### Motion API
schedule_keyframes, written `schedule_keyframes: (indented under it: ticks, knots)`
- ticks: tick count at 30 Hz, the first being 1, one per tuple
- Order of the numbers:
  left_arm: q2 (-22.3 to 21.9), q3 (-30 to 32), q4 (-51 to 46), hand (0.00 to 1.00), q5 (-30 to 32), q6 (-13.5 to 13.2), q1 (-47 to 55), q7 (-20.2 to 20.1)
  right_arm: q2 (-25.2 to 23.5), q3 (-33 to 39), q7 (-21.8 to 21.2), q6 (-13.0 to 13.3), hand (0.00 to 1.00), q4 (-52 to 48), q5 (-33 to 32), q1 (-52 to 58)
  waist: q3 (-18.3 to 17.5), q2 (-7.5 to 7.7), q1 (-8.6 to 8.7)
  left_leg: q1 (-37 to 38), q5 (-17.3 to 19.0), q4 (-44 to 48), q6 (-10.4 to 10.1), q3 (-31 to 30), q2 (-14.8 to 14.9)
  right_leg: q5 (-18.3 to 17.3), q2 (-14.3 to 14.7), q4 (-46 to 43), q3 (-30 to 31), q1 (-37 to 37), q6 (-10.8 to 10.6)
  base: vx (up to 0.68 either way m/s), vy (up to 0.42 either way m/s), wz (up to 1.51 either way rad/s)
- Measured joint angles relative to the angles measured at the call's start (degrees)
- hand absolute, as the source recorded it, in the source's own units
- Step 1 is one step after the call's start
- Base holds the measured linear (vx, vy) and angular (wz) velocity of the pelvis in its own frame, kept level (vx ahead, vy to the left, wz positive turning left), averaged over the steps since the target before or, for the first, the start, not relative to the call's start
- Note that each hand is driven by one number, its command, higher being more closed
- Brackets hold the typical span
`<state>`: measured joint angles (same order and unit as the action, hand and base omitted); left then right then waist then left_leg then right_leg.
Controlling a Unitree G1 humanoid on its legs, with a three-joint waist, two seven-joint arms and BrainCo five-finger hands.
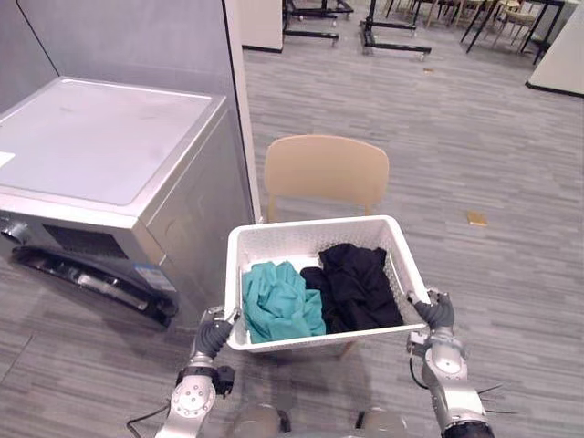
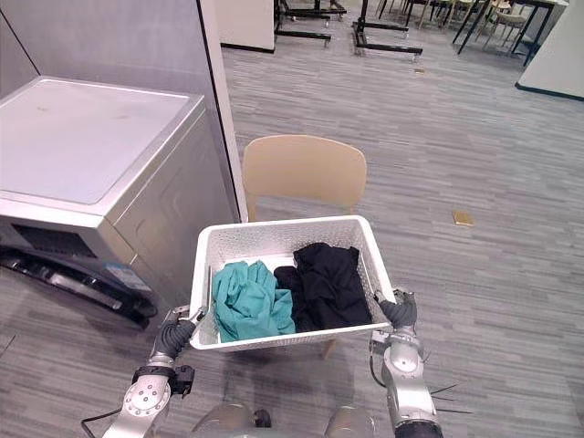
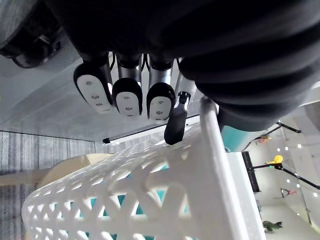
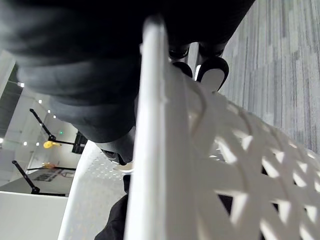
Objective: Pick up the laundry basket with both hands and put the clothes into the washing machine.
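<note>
Left wrist view has the left hand [image 3: 127, 95] clenched on the near-left rim of the white laundry basket [image 3: 125, 195], fingers against the lattice wall, thumb by the rim. The right hand [image 1: 437, 313] grasps the near-right rim likewise, the rim running through its grip in the right wrist view. Inside lie a teal garment [image 1: 278, 301] and a black garment [image 1: 358, 283], touching. The basket sits over a beige chair [image 1: 326, 171]; whether it is clear of the seat I cannot tell. The washing machine [image 1: 100, 146] stands to the robot's left. With both holds at the near corners, the far end could dip and spill clothes, or the basket could clip the machine's corner while turning. A blue sticker [image 1: 151, 276] on its front is too small to read.
</note>
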<state>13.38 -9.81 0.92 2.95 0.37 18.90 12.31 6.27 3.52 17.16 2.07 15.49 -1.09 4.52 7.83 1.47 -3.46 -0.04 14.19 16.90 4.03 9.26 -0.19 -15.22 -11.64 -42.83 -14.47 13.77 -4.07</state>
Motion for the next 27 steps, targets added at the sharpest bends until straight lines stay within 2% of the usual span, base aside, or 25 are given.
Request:
schedule_keyframes:
  ticks: [1, 2, 3, 5, 7, 10, 12, 15, 16, 18, 19, 20, 23, 24, 27]
  knots:
    - [0.0, -0.03, 0.0, 1.0, 0.0, 0.0, -0.05, 0.0, 0.25, -0.13, 0.0, 0.0, 1.0, 0.0, -0.01, 0.01, -0.07, 0.13, 0.33, 0.34, 0.0, -0.25, -0.07, -0.33, -0.16, 0.04, 1.62, 5.16, -0.12, 0.65, 0.3, 0.26, -0.028, 0.29]
    - [0.02, -0.09, 0.0, 1.0, 0.02, 0.0, -0.14, -0.01, 0.36, -0.16, 0.01, 0.0, 1.0, 0.0, 0.0, 0.03, -0.1, 0.51, 1.25, 0.43, 0.37, 0.42, -0.72, -1.06, -0.61, 2.33, 3.69, 13.44, 0.61, 0.67, 0.96, 0.26, -0.056, 0.35]
    - [0.42, -0.15, 0.31, 1.0, 0.06, -0.07, -0.39, -0.04, 0.55, -0.25, 0.0, 0.01, 1.0, 0.04, 0.0, 0.22, 0.04, 1.74, 1.47, 0.69, 1.26, 1.69, -2.08, -1.55, -2.05, 10.85, 4.47, 19.46, 2.27, 0.59, 3.91, 0.21, -0.06, 0.36]
    - [-0.92, -0.87, 1.67, 1.0, 0.09, 0.02, -1.15, -0.08, 1.96, -0.36, -0.02, -0.02, 1.0, 1.14, 0.1, 0.65, -0.37, -0.05, 1.34, 1.11, 1.63, 2.54, -2.73, -2.69, -0.57, 11.47, 5.64, 21.55, 1.65, -1.87, 4.23, 0.28, -0.078, 0.07]
    - [-0.68, -0.83, 1.83, 1.0, 0.14, 0.02, -1.72, -0.05, 2.81, -1.21, -0.01, 0.0, 1.0, 1.12, 0.21, 0.73, -0.41, -0.38, 1.05, 1.15, 1.53, 1.2, -2.9, -2.74, 0.52, 12.19, 7.1, 24.72, 1.14, -2.77, 4.83, 0.21, -0.069, -0.06]
    - [-0.6, -0.8, 3.4, 1.0, 1.27, -0.02, -4.3, 0.0, 3.51, -1.29, 0.01, 0.04, 1.0, 1.27, 0.8, 0.42, 0.29, 0.0, 0.99, -0.01, 1.15, -0.93, -3.49, -2.75, 1.47, 14.53, 8.61, 28.84, 0.45, -2.67, 5.26, 0.09, -0.036, 0.01]
    - [-0.12, -0.72, 6.82, 1.0, 1.25, -0.08, -8.1, 0.43, 3.64, -1.52, 0.12, 0.09, 1.0, 2.79, 1.33, -1.76, 2.57, 0.44, 0.99, -1.86, 1.16, 0.82, -3.49, -2.66, 1.35, 15.3, 8.42, 28.91, 0.44, -1.67, 5.23, -0.02, 0.01, 0.0]
    - [0.54, 0.45, 10.88, 1.0, 1.16, -0.1, -16.74, 2.42, 4.03, -2.37, 0.95, 0.16, 1.0, 6.91, 1.57, -8.29, 8.23, 1.46, 0.79, -10.36, 1.36, 8.66, -3.71, -2.19, 1.06, 16.62, 7.1, 26.16, 0.46, 4.26, 5.34, -0.17, 0.047, 0.06]
    - [0.56, 1.69, 11.64, 1.0, 1.12, -0.1, -20.7, 3.4, 3.82, -2.43, 1.66, 0.16, 1.0, 7.54, 1.43, -11.6, 11.77, 1.38, 0.63, -14.89, 1.93, 13.16, -3.78, -1.94, 1.17, 16.62, 6.46, 23.94, 0.4, 7.66, 5.34, -0.29, 0.077, 0.11]
    - [0.16, 3.1, 12.33, 1.0, 1.07, -0.07, -24.56, 5.55, 3.4, -2.46, 2.07, 0.16, 1.0, 7.61, 0.64, -14.55, 13.51, 1.08, 0.06, -21.74, 2.92, 18.36, -4.2, -1.65, 1.83, 16.44, 6.05, 21.35, 0.31, 13.07, 5.24, -0.24, 0.056, 0.02]
    - [-0.12, 4.17, 13.67, 1.0, 1.06, -0.08, -27.77, 6.88, 2.98, -2.49, 2.92, 0.16, 1.0, 7.81, 0.27, -16.97, 15.49, 0.15, -0.7, -24.78, 5.18, 20.98, -3.19, -1.28, 3.24, 16.24, 6.8, 19.57, 0.04, 15.85, 5.43, -0.21, 0.018, -0.08]
    - [-0.2, 5.51, 14.0, 1.0, 1.03, -0.29, -29.62, 8.16, 2.12, -2.69, 3.59, 0.13, 1.0, 7.81, -0.1, -19.01, 16.13, -0.41, -0.77, -27.82, 6.77, 23.22, -2.22, -1.26, 4.28, 16.03, 7.13, 17.83, -0.68, 18.62, 5.76, -0.21, 0.018, -0.05]
    - [-0.8, 8.94, 15.7, 1.0, 0.85, -0.83, -35.31, 11.93, -0.52, -2.84, 4.93, 0.3, 1.0, 7.81, -0.53, -23.14, 17.23, -0.3, -0.91, -33.42, 7.81, 26.42, -1.33, -0.89, 5.62, 15.76, 7.13, 15.11, -1.56, 23.66, 6.16, -0.21, -0.029, 0.06]
    - [-0.9, 10.9, 16.5, 0.0, 0.4, -0.92, -38.52, 13.76, -1.86, -2.86, 5.85, 0.68, 0.0, 7.8, -0.56, -25.88, 18.17, -0.31, -0.99, -35.72, 7.88, 27.92, -1.36, -0.71, 6.17, 15.26, 7.05, 13.9, -1.8, 25.81, 6.65, -0.18, -0.061, -0.05]
    - [-1.12, 14.11, 18.9, 0.0, -1.35, -1.25, -43.89, 16.59, -3.7, -3.12, 6.75, 2.66, 0.0, 7.32, -0.6, -29.34, 18.6, -0.09, -1.35, -40.9, 8.13, 30.51, -1.65, -0.56, 8.01, 14.8, 6.98, 12.15, -3.71, 30.35, 7.59, -0.13, -0.095, -0.11]
